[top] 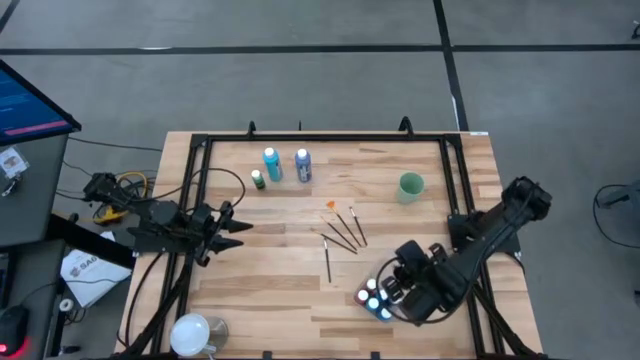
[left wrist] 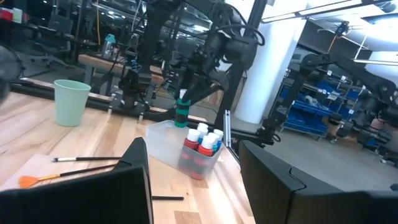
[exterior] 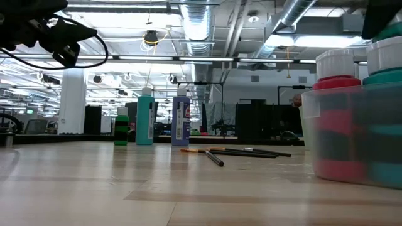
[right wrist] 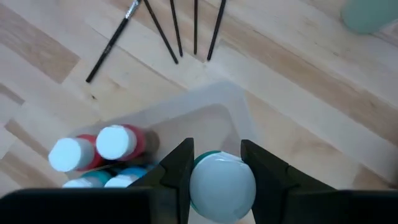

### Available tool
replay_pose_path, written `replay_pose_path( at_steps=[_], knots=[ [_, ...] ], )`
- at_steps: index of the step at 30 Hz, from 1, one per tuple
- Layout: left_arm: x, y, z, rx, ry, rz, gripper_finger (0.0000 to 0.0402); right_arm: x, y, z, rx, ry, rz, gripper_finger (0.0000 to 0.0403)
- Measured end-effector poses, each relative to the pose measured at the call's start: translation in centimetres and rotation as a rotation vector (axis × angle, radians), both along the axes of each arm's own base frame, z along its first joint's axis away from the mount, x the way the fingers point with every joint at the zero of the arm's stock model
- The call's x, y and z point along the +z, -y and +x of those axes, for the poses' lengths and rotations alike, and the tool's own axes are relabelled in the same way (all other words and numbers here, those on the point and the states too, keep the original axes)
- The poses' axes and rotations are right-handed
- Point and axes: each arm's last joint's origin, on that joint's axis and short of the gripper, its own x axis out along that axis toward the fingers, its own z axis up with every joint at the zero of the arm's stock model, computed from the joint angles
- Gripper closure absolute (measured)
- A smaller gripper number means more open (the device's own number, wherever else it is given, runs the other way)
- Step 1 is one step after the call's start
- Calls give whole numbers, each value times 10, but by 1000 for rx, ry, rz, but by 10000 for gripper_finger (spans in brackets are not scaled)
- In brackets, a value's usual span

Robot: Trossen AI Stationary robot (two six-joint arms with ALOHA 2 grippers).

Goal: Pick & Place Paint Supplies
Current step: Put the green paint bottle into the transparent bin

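White-capped teal bottle (right wrist: 222, 184) pinched between right gripper (right wrist: 219, 169) fingers (right wrist: 180, 168), above clear tub (right wrist: 217, 106) at table's (top: 300, 300) front-right | tub holds red and white-capped bottles (right wrist: 99, 146) | brushes (top: 343, 232) mid-table | left gripper (top: 228, 228) idle near left edge, fingers apart, empty

Right tool (right wrist: 216, 163) clamped closed; left tool (top: 236, 228) parted, idle at left.

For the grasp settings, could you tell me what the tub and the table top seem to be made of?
Tub: likely clear, slightly frosted plastic; the bottles show through its wall. Table top: apparently pale wood planks, matte, with visible grain and seams.
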Motion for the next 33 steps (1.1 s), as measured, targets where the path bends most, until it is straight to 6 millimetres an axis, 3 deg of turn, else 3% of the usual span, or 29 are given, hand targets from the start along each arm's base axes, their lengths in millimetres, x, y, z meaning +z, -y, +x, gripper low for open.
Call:
replay_pose_path(
  at_steps=[14,33],
  knots=[
    [1,0,0,4,7,-4,270,-39,-17,-26,97,57,-96,297],
    [1,0,0,3,10,-8,270,-78,-26,-43,174,152,-65,297]
  ],
)
